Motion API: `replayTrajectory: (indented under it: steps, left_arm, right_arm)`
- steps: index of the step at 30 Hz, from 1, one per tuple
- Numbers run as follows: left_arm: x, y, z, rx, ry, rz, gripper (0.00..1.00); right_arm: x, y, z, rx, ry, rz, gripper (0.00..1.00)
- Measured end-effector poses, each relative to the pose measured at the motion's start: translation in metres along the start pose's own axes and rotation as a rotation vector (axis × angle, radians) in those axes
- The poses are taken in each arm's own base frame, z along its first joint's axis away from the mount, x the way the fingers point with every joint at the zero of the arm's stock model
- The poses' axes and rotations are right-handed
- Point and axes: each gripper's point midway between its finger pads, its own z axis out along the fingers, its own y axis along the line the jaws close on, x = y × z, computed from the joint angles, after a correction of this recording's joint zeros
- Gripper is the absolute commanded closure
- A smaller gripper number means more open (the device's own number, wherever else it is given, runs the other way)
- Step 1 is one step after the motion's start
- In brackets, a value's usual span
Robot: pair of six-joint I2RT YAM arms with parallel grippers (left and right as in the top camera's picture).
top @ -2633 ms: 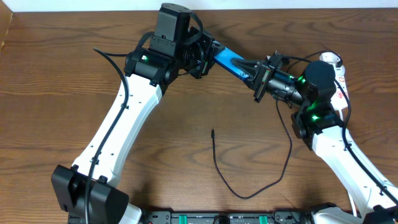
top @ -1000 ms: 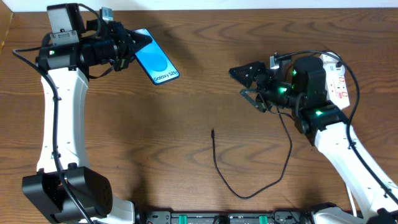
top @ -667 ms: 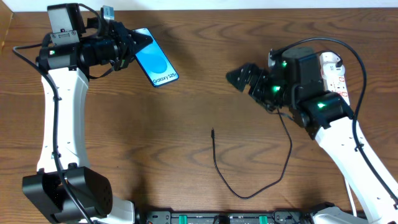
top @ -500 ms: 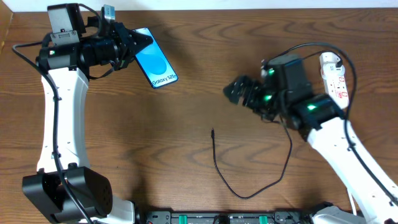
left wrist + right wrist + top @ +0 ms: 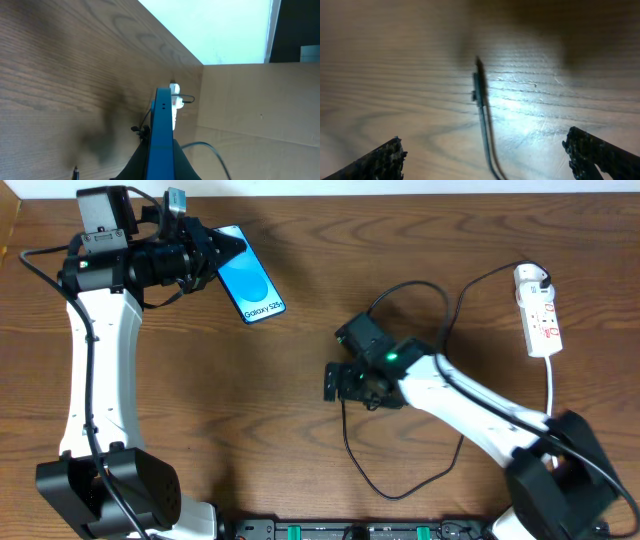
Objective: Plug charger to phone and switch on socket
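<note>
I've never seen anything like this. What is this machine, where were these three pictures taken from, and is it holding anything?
These are two robot arms working at a wooden table. The wide picture looks straight down from above. The other two come from small cameras on each arm's wrist. The left hand is shut on a phone with a bright blue screen, and its wrist camera sees that phone edge-on. The right hand is open and empty, over the plug end of a thin black charger cable that lies on the table. A white power strip lies at the far right.
</note>
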Motion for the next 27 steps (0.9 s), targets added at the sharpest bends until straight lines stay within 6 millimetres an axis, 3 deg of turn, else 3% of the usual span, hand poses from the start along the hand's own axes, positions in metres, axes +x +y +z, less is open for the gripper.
replayTrajectory:
  steps: [5, 14, 27]
  left_arm:
    - [0.000, 0.000, 0.000, 0.001, 0.001, 0.000, 0.93]
    - [0.000, 0.000, 0.000, 0.001, 0.001, -0.001, 0.93]
    - [0.000, 0.000, 0.000, 0.000, 0.001, -0.001, 0.93]
  right_arm:
    - [0.005, -0.007, 0.016, 0.050, 0.023, -0.005, 0.02]
    - [0.008, -0.012, 0.022, 0.124, -0.014, -0.037, 0.08]
    - [0.001, -0.023, 0.027, 0.195, -0.066, -0.028, 0.10]
